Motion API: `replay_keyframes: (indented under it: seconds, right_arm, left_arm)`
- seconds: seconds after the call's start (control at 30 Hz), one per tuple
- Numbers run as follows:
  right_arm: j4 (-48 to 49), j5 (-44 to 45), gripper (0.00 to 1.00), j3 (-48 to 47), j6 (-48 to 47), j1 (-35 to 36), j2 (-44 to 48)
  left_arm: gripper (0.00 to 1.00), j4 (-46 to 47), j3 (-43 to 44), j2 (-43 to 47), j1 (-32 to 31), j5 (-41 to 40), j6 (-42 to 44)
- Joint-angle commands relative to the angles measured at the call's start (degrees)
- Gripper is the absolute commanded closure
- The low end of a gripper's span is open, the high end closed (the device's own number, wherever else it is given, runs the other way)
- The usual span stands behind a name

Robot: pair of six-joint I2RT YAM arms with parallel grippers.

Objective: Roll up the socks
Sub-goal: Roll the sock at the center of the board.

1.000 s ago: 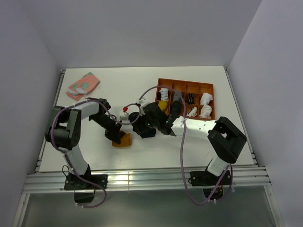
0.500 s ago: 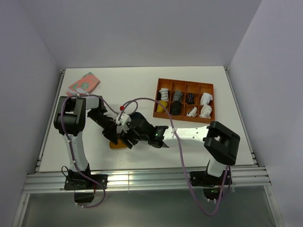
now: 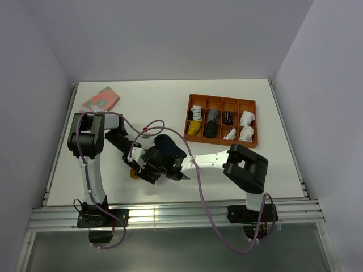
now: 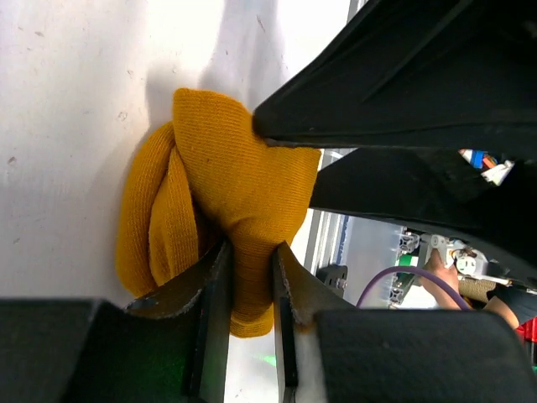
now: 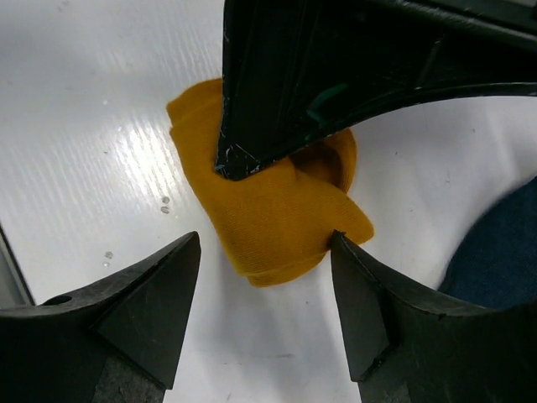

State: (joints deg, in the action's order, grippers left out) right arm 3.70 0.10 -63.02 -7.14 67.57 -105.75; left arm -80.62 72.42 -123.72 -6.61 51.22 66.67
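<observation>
Jaws can't be read from above, where two arms meet left of one orange tray (image 3: 224, 97), over one navy sock (image 3: 168, 144) and one mustard sock (image 3: 134, 173). At the left wrist, the left gripper (image 4: 250, 252) pinches the mustard sock. At the right wrist, the right gripper (image 5: 264, 252) straddles it, fingers wide apart, gripping nothing.
</observation>
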Motion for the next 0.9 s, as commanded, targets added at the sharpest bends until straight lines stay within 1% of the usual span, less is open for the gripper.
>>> replay_keyframes:
  seconds: [0.0,0.2,0.3,0.4,0.43,0.5,0.53,0.6,0.67,0.73,0.77,0.83,0.87]
  right_arm:
    - [-0.6,3.1,0.29,-3.4,-2.8,1.2,-1.8]
    - [-0.6,4.0,0.3,-4.8,-3.1,2.1,-4.9]
    - [-0.5,4.0,0.34,-5.4,-2.4,2.3,-5.5]
    - [-1.0,4.8,0.43,-6.1,-1.4,2.3,-6.7]
    - [-1.7,5.1,0.54,-6.6,-0.7,2.4,-7.4]
    - [-1.6,5.3,0.62,-6.2,-0.2,2.4,-7.4]
    - [-0.7,5.0,0.69,-5.3,0.7,2.3,-6.8]
    - [-0.3,4.3,0.76,-4.6,1.4,2.2,-6.3]
    - [-0.8,4.0,0.8,-4.1,2.6,2.0,-6.0]
    - [-2.0,3.9,0.82,-3.9,3.3,1.9,-5.8]
    - [-2.3,3.9,0.84,-3.7,3.6,1.9,-5.3]
    - [-2.4,3.6,0.85,-3.0,4.7,1.8,-4.9]
    - [-2.4,3.6,0.85,-2.8,5.0,1.8,-4.6]
  left_arm:
    - [1.0,2.6,1.0,-1.3,0.5,-3.8,2.2]
    - [1.0,2.5,1.3,-1.7,0.5,-3.7,1.9]
    - [1.0,2.7,1.2,-2.0,0.5,-3.5,1.4]
    - [1.0,2.9,1.5,-2.0,0.5,-3.5,0.7]
    - [1.0,3.6,1.6,-2.0,0.5,-3.4,0.5]
    - [1.0,4.9,1.4,-1.5,0.5,-3.2,-1.3]
    - [1.0,6.9,1.1,-1.3,0.5,-3.2,-2.2]
    - [1.0,9.5,0.5,0.1,0.5,-3.0,-5.4]
    - [0.99,14.2,-0.5,2.8,0.7,-2.8,-8.0]
    - [0.96,17.0,-1.6,4.9,1.0,-2.8,-11.5]
    - [0.91,19.3,-1.9,7.1,1.1,-2.5,-12.5]
    - [0.85,22.1,-3.2,9.4,1.2,-2.2,-14.3]
    - [0.84,24.2,-3.6,11.4,1.3,-1.7,-15.9]
